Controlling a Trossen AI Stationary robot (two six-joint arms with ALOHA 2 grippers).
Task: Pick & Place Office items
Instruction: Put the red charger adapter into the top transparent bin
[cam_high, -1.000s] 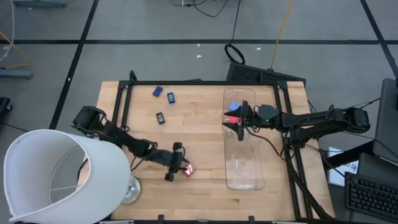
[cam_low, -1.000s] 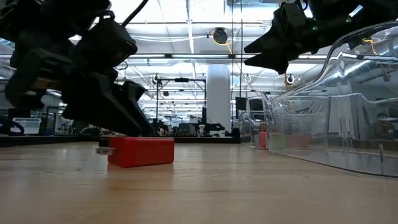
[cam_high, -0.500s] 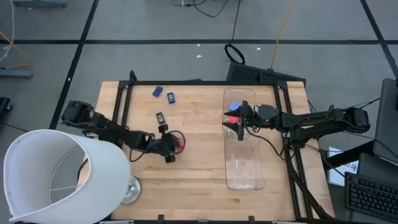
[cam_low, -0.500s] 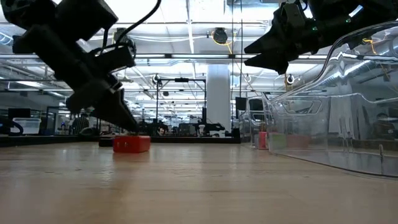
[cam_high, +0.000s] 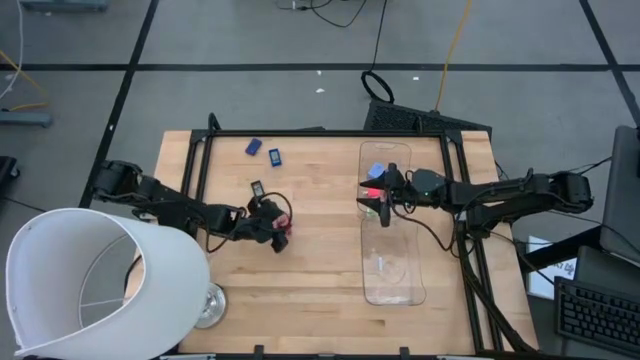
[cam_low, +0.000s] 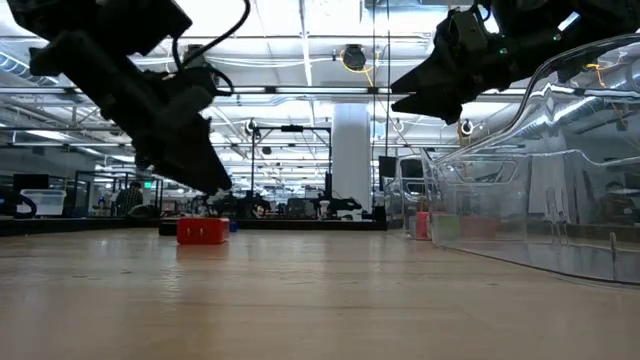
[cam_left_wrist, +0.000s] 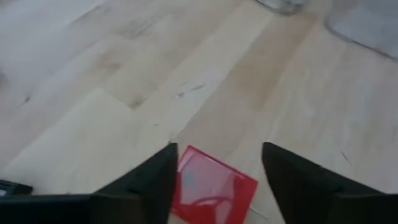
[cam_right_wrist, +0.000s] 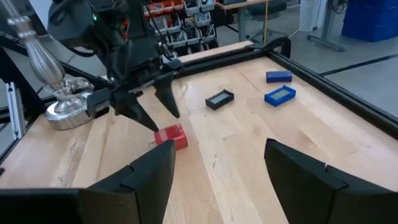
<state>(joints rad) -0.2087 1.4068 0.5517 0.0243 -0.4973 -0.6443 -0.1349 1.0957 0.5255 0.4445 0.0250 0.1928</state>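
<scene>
The red piece lay flat on the counter, near the middle of its left half. The left tool stood directly over the piece. In the left wrist view its two fingers were spread apart, one on each side of the red piece, with a gap showing at the far finger; it gripped nothing. In the low view the piece rested on the wood below the tool tips.

The red piece was a flat rectangular block. In the right wrist view its long axis ran roughly across the counter, left to right. No writing was readable on it.

The right tool hung above the far end of the clear tray, fingers apart and empty.

Three further pieces lay toward the far left corner: a dark one and two blue ones. A white lampshade covered the near left corner.
</scene>
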